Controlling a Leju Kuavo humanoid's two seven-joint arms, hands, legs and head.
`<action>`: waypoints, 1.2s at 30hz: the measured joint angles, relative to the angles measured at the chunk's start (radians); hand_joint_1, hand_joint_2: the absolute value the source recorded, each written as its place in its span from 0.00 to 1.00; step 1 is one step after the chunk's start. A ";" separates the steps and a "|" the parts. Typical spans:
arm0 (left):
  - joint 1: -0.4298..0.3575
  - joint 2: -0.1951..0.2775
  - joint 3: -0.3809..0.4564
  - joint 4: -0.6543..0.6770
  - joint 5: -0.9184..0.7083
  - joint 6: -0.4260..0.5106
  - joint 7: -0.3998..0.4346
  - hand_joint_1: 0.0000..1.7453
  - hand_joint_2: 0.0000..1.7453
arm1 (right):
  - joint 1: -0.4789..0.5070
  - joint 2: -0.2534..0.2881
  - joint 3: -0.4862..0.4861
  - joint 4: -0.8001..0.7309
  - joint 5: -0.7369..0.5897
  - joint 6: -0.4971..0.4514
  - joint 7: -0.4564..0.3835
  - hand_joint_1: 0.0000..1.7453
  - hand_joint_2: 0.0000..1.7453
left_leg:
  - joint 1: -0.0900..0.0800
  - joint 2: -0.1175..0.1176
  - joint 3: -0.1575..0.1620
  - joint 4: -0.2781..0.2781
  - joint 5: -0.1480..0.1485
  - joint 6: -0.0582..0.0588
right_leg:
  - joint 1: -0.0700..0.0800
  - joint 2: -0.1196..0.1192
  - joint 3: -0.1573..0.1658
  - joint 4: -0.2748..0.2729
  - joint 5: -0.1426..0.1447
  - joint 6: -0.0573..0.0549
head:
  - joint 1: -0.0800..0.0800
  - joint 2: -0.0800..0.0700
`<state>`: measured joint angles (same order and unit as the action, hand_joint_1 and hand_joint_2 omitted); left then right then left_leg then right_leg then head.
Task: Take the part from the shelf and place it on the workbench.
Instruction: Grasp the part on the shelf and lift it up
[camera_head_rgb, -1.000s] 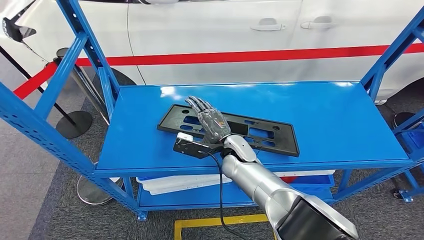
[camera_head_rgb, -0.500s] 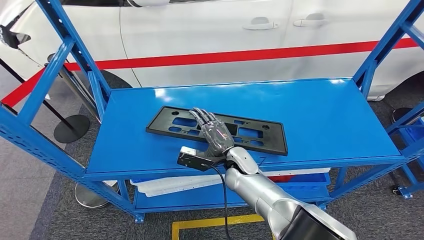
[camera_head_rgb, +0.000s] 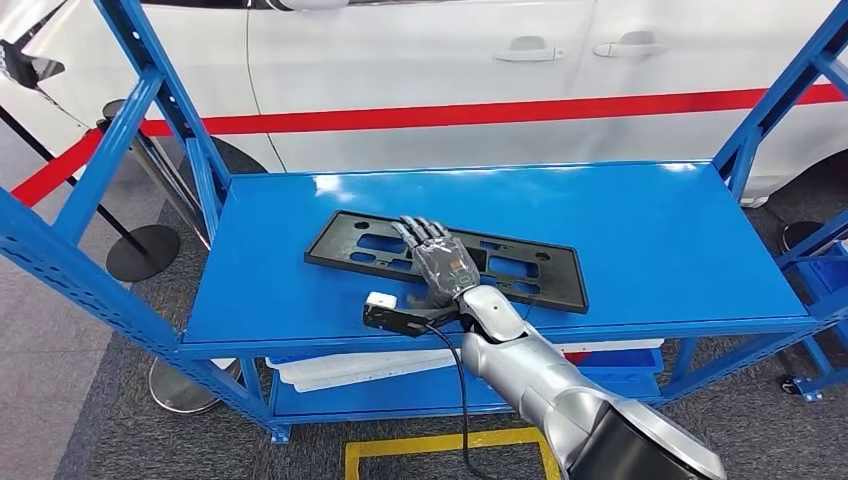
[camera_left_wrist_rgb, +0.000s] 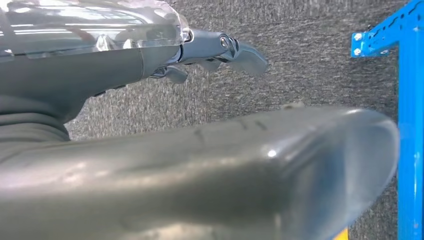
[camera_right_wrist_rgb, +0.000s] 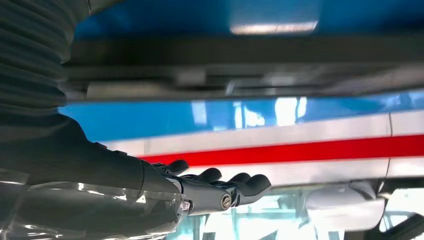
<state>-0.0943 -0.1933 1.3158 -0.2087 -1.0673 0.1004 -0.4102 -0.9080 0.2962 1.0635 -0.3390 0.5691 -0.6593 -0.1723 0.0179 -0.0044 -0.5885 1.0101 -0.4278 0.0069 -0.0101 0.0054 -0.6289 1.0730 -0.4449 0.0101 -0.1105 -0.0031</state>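
1. A flat black plate (camera_head_rgb: 447, 259) with several cut-out slots lay on the top board of the blue shelf (camera_head_rgb: 650, 240), a little toward 7 o'clock from the board's middle.
2. Its long axis ran almost across the shelf, from about 10 o'clock to 4 o'clock; the far-left end sat nearer the white car (camera_head_rgb: 420, 80) than the right end did.
3. The right hand (camera_head_rgb: 440, 262) hovered palm-down above the plate near its middle, fingers stretched out flat and slightly apart, pointing toward 11 o'clock. I could not see it clamped around anything; it only hovered above.
4. From the right wrist camera the same fingers (camera_right_wrist_rgb: 240, 185) showed straight and side by side, with a red barrier belt behind them.
5. The silver right arm (camera_head_rgb: 530, 375) came up from 5 o'clock, over the shelf's front edge.
6. The left hand (camera_left_wrist_rgb: 215, 50) hung over grey carpet (camera_left_wrist_rgb: 310, 60), beside a blue shelf post (camera_left_wrist_rgb: 410, 125); its fingers seemed loose and held nothing.
7. A yellow floor line (camera_head_rgb: 440, 442) lay at 6 o'clock below the shelf.
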 joint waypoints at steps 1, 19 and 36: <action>-0.001 0.000 0.000 0.000 -0.001 0.000 0.000 0.00 0.00 | -0.010 0.000 0.006 0.003 0.008 0.003 0.010 0.00 1.00 | -0.002 0.000 -0.001 0.002 -0.001 -0.005 | 0.002 0.000 0.018 -0.038 0.010 -0.004 | 0.000 0.000; 0.000 0.002 -0.001 0.000 -0.011 -0.004 0.016 0.00 0.00 | -0.071 -0.024 0.075 0.044 0.219 0.159 0.359 0.95 1.00 | -0.011 0.000 -0.005 0.008 -0.006 -0.001 | 0.021 0.003 0.024 -0.052 0.009 -0.030 | 0.000 0.000; 0.000 -0.025 -0.002 0.003 -0.006 0.044 0.034 0.00 0.00 | -0.029 -0.065 -0.015 0.004 0.197 0.142 0.288 1.00 1.00 | 0.003 -0.003 0.004 0.017 -0.023 -0.031 | -0.001 -0.001 0.019 -0.053 0.019 -0.023 | 0.000 0.000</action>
<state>-0.0947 -0.2185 1.3139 -0.2052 -1.0735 0.1441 -0.3766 -0.9366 0.2315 1.0482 -0.3350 0.7656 -0.5175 0.1156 0.0204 -0.0071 -0.5844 1.0271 -0.4503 -0.0243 -0.0115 0.0046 -0.6102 1.0198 -0.4263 -0.0132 -0.1106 -0.0031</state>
